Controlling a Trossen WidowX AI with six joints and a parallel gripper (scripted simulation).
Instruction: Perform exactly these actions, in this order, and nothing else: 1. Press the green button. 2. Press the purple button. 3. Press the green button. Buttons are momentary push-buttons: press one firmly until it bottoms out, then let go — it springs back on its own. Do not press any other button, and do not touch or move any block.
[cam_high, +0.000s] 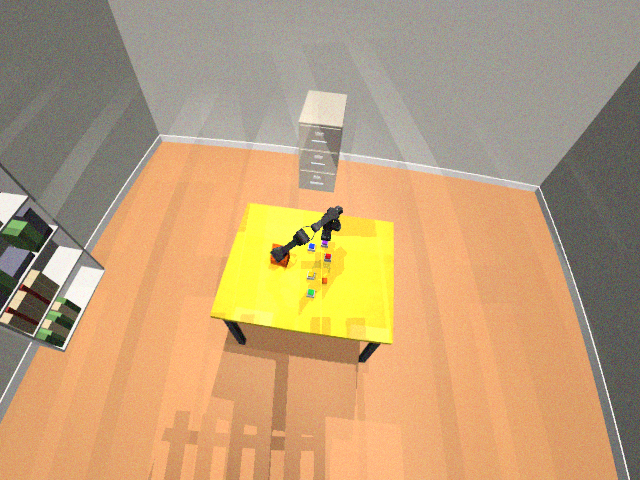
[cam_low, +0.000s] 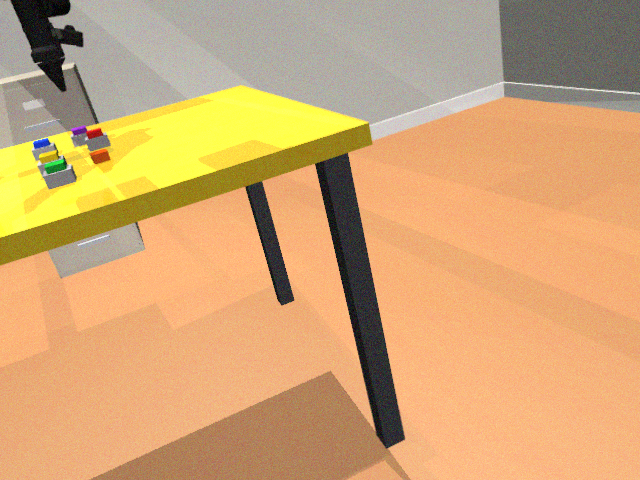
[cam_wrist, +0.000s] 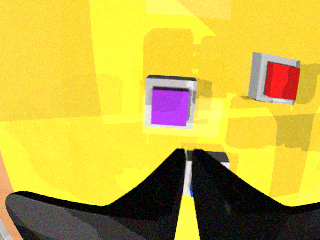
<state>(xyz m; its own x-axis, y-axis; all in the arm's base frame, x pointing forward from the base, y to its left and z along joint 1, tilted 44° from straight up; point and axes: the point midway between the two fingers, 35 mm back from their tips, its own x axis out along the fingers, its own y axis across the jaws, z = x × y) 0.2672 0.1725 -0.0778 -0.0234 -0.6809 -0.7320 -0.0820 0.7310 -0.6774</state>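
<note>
Wrist: purple button (cam_wrist: 170, 107) beyond pincer (cam_wrist: 187, 160).

office, filing cabinet (cam_high: 321, 147), bookshelf (cam_high: 36, 279)

Grey filing cabinet (cam_high: 321, 142) against the wall; bookshelf (cam_high: 36, 273) left; yellow table (cam_high: 361, 310).

Top high overhead; exterior low, side-on; wrist close, downward
</note>
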